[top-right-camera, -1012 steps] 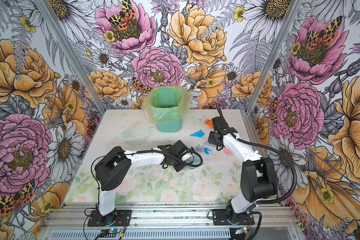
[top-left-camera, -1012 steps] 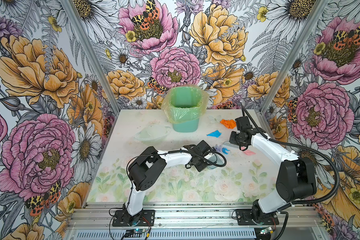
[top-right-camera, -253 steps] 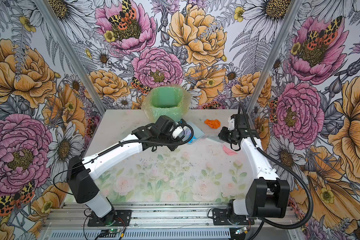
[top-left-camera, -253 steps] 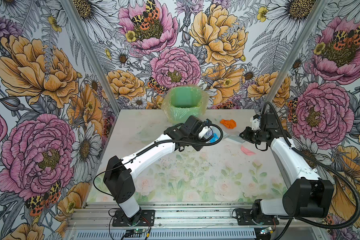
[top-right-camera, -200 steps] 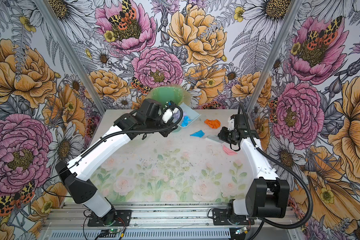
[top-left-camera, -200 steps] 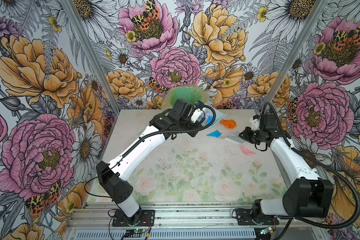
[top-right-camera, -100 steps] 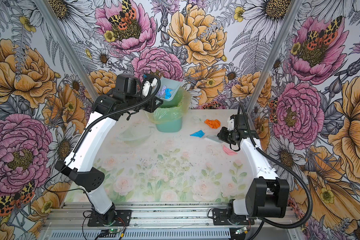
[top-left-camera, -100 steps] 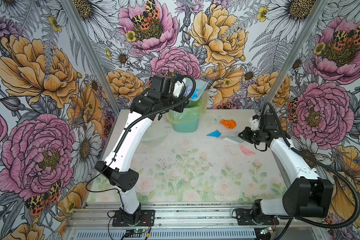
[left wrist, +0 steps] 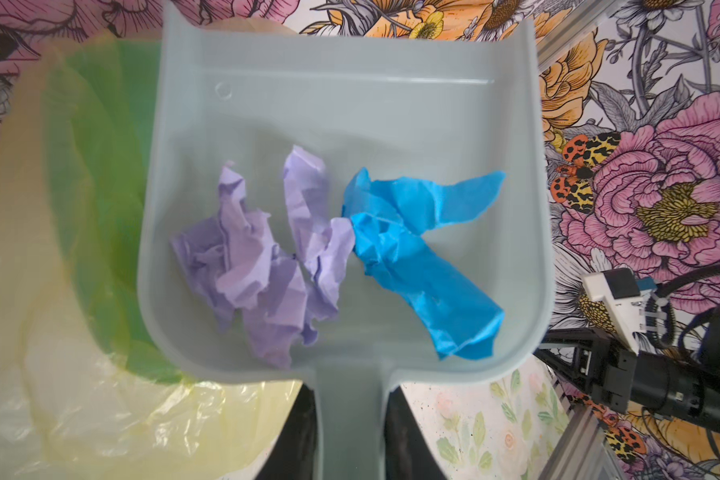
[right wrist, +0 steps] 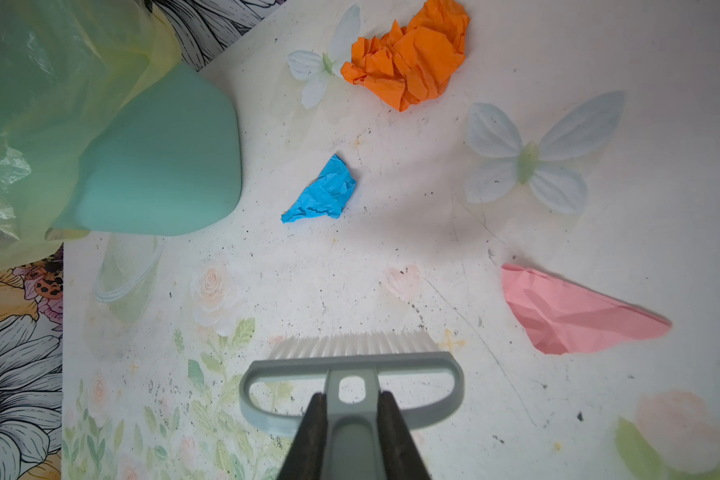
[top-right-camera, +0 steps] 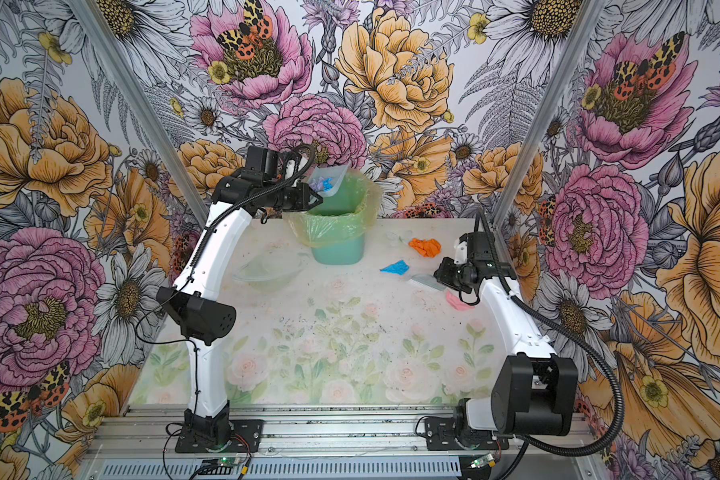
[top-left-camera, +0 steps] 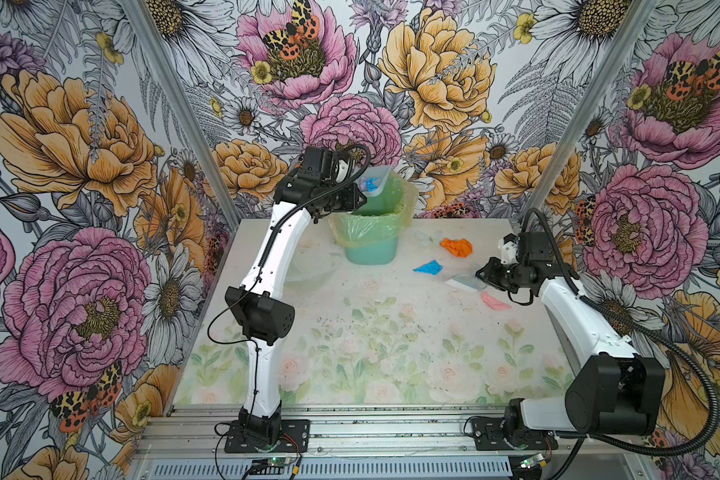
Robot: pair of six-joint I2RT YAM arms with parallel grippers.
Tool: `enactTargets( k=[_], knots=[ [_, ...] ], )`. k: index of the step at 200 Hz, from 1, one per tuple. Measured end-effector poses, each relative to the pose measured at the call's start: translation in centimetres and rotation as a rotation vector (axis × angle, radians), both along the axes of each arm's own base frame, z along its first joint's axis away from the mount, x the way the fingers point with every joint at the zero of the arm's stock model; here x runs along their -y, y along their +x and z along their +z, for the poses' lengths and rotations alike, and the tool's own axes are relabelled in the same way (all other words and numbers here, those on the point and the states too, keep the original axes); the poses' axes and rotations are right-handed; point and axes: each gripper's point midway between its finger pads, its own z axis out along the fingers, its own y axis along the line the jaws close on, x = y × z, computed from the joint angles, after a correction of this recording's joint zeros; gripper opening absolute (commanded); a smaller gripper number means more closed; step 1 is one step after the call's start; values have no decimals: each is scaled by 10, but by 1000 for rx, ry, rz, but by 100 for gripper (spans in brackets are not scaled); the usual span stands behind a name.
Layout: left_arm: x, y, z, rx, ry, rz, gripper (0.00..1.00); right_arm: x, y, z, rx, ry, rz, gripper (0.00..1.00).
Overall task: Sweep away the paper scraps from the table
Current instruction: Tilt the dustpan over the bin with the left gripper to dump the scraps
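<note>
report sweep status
Left gripper shut on dustpan at bin, two scraps aboard. Right gripper shut on brush. Orange scrap, blue scrap, pink scrap on table. Nothing blocking.

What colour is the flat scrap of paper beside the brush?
Pink. The scrap shows best in the right wrist view, near the brush.

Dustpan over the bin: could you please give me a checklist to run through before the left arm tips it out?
1. Left gripper shut on the dustpan handle: ok.
2. Purple scrap and blue scrap lie inside the pan: ok.
3. Pan's lip over the bin opening: cannot tell; the left wrist view shows the opening mostly beside the pan.
4. Bin liner open, nothing blocking: ok.
5. Right gripper, shut on the brush, apart from the bin: ok.
6. Table cleared: not ok; orange scrap, small blue scrap, pink scrap lie there.
</note>
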Motion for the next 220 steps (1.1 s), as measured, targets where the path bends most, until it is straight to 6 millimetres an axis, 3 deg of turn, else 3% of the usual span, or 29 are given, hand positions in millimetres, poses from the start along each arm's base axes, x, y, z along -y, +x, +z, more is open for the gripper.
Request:
enactTargets(
  k=[91, 142, 220],
  knots=[
    [22, -2, 4, -60, -135, -94, 0, 0, -1, -1, -1, 1, 0, 0],
    [30, 3, -8, -124, -193, -120, 0, 0, -5, 6, 25, -1, 0, 0],
    [37, 4, 8, -158, -327, -166, 0, 1, -6, 7, 20, 8, -30, 0]
  ],
)
